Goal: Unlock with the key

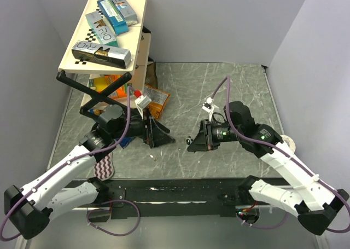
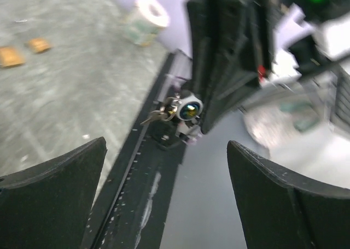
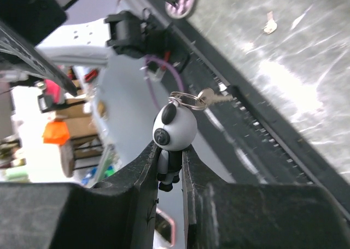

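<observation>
Right gripper [image 3: 170, 160] clamps the legs of a panda figure [image 3: 175, 129] in mid-air, head out toward the other arm so the key [image 3: 214, 97] on its ring stays exposed — left gripper [image 1: 162, 135] faces it, jaws wide apart, probably to grab the key.

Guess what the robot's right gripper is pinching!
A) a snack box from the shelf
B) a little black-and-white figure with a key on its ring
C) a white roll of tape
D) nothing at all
B: in the right wrist view, the right gripper squeezes the little black-and-white figure between its fingers, and the key hangs from the ring on the figure's head.
</observation>
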`<state>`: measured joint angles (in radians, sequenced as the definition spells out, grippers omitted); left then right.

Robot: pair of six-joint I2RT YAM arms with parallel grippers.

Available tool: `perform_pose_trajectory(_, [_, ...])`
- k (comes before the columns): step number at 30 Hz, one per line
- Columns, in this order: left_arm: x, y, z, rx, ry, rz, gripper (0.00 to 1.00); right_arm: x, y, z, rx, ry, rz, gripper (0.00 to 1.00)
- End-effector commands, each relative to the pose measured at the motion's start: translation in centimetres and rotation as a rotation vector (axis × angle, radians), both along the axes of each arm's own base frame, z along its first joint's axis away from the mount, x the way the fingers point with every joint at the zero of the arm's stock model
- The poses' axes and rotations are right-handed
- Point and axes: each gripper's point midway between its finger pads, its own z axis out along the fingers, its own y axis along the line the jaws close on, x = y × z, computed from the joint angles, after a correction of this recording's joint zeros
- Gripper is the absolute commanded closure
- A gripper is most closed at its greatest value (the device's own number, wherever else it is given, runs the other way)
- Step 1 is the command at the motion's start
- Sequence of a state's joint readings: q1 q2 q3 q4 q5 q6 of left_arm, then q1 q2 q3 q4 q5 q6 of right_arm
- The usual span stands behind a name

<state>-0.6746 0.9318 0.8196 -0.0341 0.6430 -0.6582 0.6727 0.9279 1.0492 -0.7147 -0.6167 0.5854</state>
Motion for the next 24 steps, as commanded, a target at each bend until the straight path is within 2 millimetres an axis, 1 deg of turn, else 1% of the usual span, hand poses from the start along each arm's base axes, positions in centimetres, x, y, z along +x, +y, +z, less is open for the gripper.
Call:
perform_pose_trajectory(1, [-3.7,-0.6,2.1,-0.123,-0.106,-0.248,0.04,-2.1,0.1,4.0,0.129,0.028,0.046,1.00])
perform_pose_trajectory(4, [-4.7,-0.6,2.4,-0.153,-0.105,-0.311,0.04,-2.3,0.1,5.6,0.185,0.014,0.028,1.00])
perform_pose_trajectory(7, [-5.3,-0.8,3.0,-0.200,-0.107,-0.360,0.03,-2.6,0.2,6.3,0.223,0.028,0.028,1.00])
perform_pose_trajectory(11, [-5.4,-1.5,3.3,-0.223,-0.096,-0.397,0.01,-2.6,0.3,6.9,0.246,0.034,0.017,1.00])
perform_pose_trajectory(12, [-5.5,-1.8,3.5,-0.228,-0.087,-0.407,0.01,-2.7,0.3,7.4,0.264,0.028,0.017,1.00])
perform_pose_trajectory(15, [-5.8,-2.4,3.8,-0.240,-0.105,-0.417,0.04,-2.9,0.2,8.3,0.297,0.011,0.017,1.00])
perform_pose_trajectory(16, [-5.9,-2.5,3.6,-0.232,-0.096,-0.424,0.07,-2.8,0.3,8.5,0.302,0.006,0.015,1.00])
perform_pose_trajectory(19, [-5.6,-2.9,3.1,-0.200,-0.095,-0.428,0.11,-2.9,0.3,8.8,0.315,0.006,0.014,1.00])
perform_pose_trajectory(24, [-5.8,-3.0,3.7,-0.229,-0.096,-0.436,0.11,-3.1,0.4,9.1,0.355,0.012,0.016,1.00])
